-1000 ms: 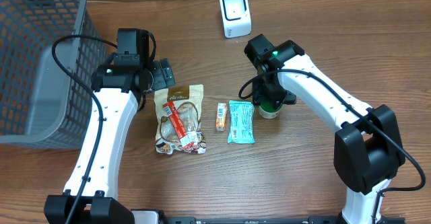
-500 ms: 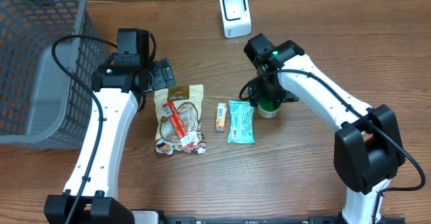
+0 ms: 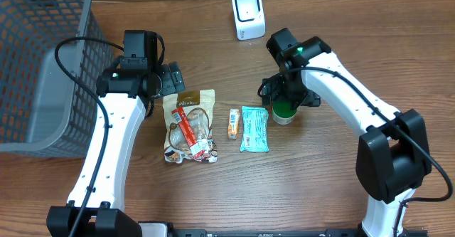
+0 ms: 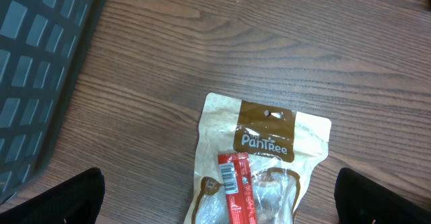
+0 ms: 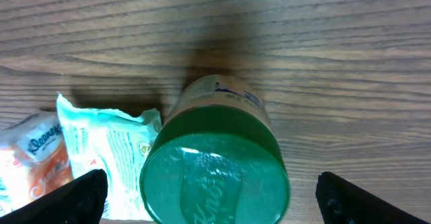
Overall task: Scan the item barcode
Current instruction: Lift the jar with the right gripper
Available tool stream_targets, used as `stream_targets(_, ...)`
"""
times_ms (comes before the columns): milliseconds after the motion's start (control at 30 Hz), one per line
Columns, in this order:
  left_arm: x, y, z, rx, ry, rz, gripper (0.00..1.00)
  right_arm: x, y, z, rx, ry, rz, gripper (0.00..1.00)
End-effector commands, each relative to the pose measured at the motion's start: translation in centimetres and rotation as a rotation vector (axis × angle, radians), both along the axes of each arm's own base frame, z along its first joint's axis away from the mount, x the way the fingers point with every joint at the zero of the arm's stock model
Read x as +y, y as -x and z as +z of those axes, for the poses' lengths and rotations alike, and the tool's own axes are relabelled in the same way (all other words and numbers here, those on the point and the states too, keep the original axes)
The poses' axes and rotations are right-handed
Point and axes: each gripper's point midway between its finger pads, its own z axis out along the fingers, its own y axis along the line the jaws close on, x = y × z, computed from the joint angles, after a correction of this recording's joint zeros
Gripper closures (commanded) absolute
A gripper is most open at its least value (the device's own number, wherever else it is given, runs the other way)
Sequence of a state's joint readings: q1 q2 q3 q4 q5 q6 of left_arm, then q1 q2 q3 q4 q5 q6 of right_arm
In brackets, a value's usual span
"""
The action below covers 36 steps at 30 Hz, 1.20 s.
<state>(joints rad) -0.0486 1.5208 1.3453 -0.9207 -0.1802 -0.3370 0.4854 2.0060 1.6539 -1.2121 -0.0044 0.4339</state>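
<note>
A: At mid-table, just right of teal pack [image 3: 254, 129]: jar [image 5: 215, 177], upright, green lid up. Prob. the item to scan.

B: R gripper [image 3: 288, 98]?

A: Directly over jar, spread full wide, nothing held. Fingertips either side of lid in wrist view, clear of it.

B: L gripper [image 3: 170, 79]?

A: Wide open too, empty, hovering by top edge of pouch [image 4: 262, 163]. Prob. not needed for this step.

B: Scanner [image 3: 248, 15]?

A: Far side of table, well apart from jar, up and left of it in overhead view.

B: Barcode loc?

A: Can't tell. Bit of blue print on jar side, no bars visible.

B: So, how to grab it well?

A: Judgement only:
- Drop straight down, centred on jar.
- Close on body below lid, not on lid rim. Round and smooth, so could slip or spin.
- Mind teal pack just beside jar. Keep that-side finger off wrapper, else pack gets pinched and dragged along.
- Squeeze firm before lifting.

B: And after?

A: Lift clear of pack and orange bar [image 3: 233, 123], carry toward scanner, tilt so label faces window, rotate slowly till bars face it. No rush on wrist turn, since a loose grip plus a tilt could mean a dropped jar.
</note>
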Motion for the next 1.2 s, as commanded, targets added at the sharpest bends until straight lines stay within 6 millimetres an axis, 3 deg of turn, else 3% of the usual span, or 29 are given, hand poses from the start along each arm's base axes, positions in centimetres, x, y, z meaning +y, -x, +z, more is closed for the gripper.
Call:
stream_targets(0,-0.1,-0.3,0.7,-0.020,-0.005,-0.002,0.01,0.3,1.0,-1.3,0.027,-0.001,-0.006,0.00)
stream_targets(300,-0.1,-0.3,0.7,-0.020,-0.005,-0.002,0.00,0.3,0.3,-2.8,-0.016,0.001,-0.007,0.07)
stream_targets(667,-0.1,-0.3,0.7,-0.020,-0.005,-0.002,0.00,0.0,0.8,-4.4,-0.024,0.029,0.005,0.07)
stream_targets(933,-0.1,-0.3,0.7,-0.020,-0.005,-0.002,0.00,-0.6,0.5,-4.6,-0.042,0.065,0.003,0.18)
stream_targets(1167,-0.1,-0.3,0.7,-0.020,-0.005,-0.002,0.01,-1.9,0.3,-4.5,-0.060,0.130,0.008,0.18)
